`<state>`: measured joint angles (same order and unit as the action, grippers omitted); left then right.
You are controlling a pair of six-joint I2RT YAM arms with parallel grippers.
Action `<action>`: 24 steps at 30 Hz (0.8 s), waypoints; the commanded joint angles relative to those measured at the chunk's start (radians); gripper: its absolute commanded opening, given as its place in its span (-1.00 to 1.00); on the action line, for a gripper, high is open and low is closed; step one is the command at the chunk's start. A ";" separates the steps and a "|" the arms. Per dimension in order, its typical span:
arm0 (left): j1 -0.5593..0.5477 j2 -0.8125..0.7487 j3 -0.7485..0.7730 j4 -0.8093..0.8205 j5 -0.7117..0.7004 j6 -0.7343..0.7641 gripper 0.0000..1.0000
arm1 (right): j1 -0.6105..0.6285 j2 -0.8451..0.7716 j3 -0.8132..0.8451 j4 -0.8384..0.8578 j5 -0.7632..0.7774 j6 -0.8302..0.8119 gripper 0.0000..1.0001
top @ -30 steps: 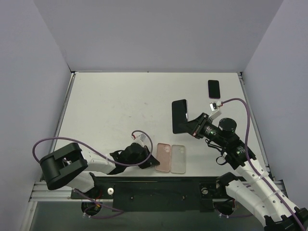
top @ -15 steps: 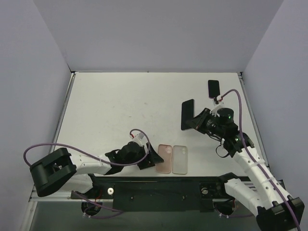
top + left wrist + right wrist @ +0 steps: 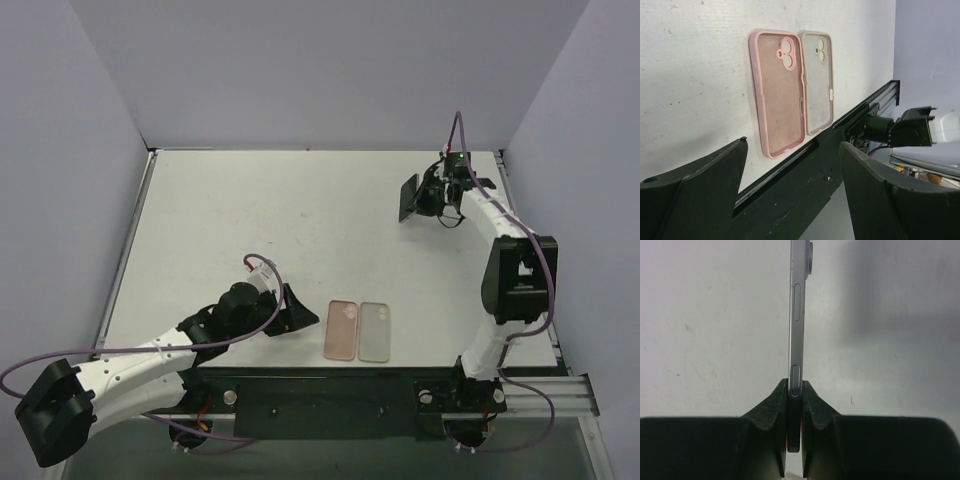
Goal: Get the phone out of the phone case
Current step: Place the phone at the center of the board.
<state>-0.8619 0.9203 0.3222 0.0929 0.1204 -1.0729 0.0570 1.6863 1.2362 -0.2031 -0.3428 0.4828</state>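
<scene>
Black phone (image 3: 409,198): bare, out of any case, upright on its edge over the far right of the counter (image 3: 250,220), clamped in the right hand (image 3: 427,194).
Pink case (image 3: 341,328): empty, flat, open side up at the near edge of the counter, just beside the clear case (image 3: 372,331), which is also empty.
Right hand: pressed together on the lower end of the phone.
Left hand (image 3: 300,308): jaws wide apart, nothing between them, just left of the pink case.
Just changed, right side: phone carried from the mid-right of the counter to the far right corner within the last second.
Just changed, left side: hand shut against the pink case a second ago, now released and drawn back a little.
Meaning for the task: phone and case already well apart. Judged nearly done, with only the setting-down of the phone left.
Right wrist view only: phone seen edge-on, 2 side buttons and the camera bump showing, pads (image 3: 777,402) pinching both faces. Contact with the counter not readable.
Left wrist view only: inner linings and camera cut-outs of both cases, confirming emptiness.
Top view only: the spread between the 2 arms, 1 near and 1 far.
</scene>
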 commanded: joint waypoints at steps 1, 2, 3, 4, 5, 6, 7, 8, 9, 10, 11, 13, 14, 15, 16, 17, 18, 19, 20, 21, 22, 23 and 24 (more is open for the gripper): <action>0.008 -0.051 0.070 -0.062 0.048 0.114 0.68 | -0.040 0.253 0.308 -0.030 -0.142 -0.079 -1.00; 0.008 -0.061 0.072 -0.062 0.054 0.119 0.68 | -0.049 0.286 0.345 -0.053 -0.166 -0.081 -1.00; 0.006 -0.069 0.075 -0.059 0.058 0.117 0.68 | -0.054 0.353 0.421 -0.068 -0.176 -0.078 -1.00; 0.006 -0.077 0.075 -0.053 0.062 0.113 0.68 | -0.054 0.387 0.455 -0.096 -0.191 -0.075 -1.00; 0.004 -0.087 0.071 -0.047 0.065 0.110 0.68 | -0.054 0.433 0.509 -0.098 -0.196 -0.064 -1.00; 0.003 -0.093 0.064 -0.035 0.067 0.099 0.68 | -0.087 0.458 0.552 -0.102 -0.206 -0.058 -1.00; 0.004 -0.103 0.060 -0.036 0.065 0.091 0.68 | -0.089 0.495 0.569 -0.102 -0.219 -0.047 -1.00; 0.004 -0.109 0.057 -0.038 0.067 0.079 0.68 | -0.095 0.519 0.618 -0.114 -0.225 -0.043 -1.00; 0.004 -0.118 0.054 -0.038 0.068 0.076 0.68 | -0.100 0.561 0.652 -0.133 -0.225 -0.049 -1.00; 0.003 -0.126 0.052 -0.044 0.065 0.076 0.68 | -0.103 0.575 0.692 -0.162 -0.228 -0.050 -1.00; 0.004 -0.139 0.054 -0.051 0.065 0.076 0.68 | -0.106 0.599 0.704 -0.165 -0.232 -0.049 -1.00; 0.004 -0.161 0.057 -0.081 0.064 0.082 0.68 | -0.115 0.639 0.744 -0.197 -0.228 -0.062 -1.00; 0.004 -0.167 0.058 -0.091 0.056 0.085 0.68 | -0.120 0.657 0.784 -0.240 -0.223 -0.070 -1.00; 0.004 -0.181 0.058 -0.126 0.053 0.087 0.68 | -0.128 0.685 0.796 -0.261 -0.225 -0.085 -0.99; 0.004 -0.189 0.055 -0.139 0.039 0.084 0.68 | -0.132 0.713 0.825 -0.295 -0.226 -0.087 -0.98; 0.006 -0.198 0.052 -0.143 0.036 0.077 0.68 | -0.137 0.726 0.839 -0.333 -0.220 -0.105 -0.96; 0.006 -0.201 0.043 -0.139 0.030 0.067 0.68 | -0.140 0.746 0.873 -0.360 -0.213 -0.116 -0.94; 0.006 -0.207 0.037 -0.131 0.031 0.059 0.68 | -0.140 0.754 0.885 -0.401 -0.182 -0.142 -0.93; 0.006 -0.212 0.031 -0.128 0.033 0.051 0.68 | -0.138 0.762 0.905 -0.415 -0.171 -0.167 -0.91; 0.006 -0.213 0.029 -0.130 0.036 0.050 0.68 | -0.140 0.765 0.913 -0.438 -0.174 -0.174 -0.90; 0.006 -0.213 0.034 -0.134 0.035 0.050 0.68 | -0.140 0.771 0.924 -0.447 -0.173 -0.187 -0.88; 0.008 -0.212 0.037 -0.145 0.036 0.053 0.68 | -0.141 0.770 0.927 -0.458 -0.173 -0.190 -0.88; 0.006 -0.206 0.046 -0.148 0.032 0.059 0.68 | -0.141 0.770 0.927 -0.460 -0.174 -0.197 -0.85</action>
<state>-0.8604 0.7193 0.3504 -0.0380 0.1635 -1.0138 -0.0784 2.4439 2.1254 -0.4999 -0.5488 0.3428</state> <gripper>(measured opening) 0.840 0.065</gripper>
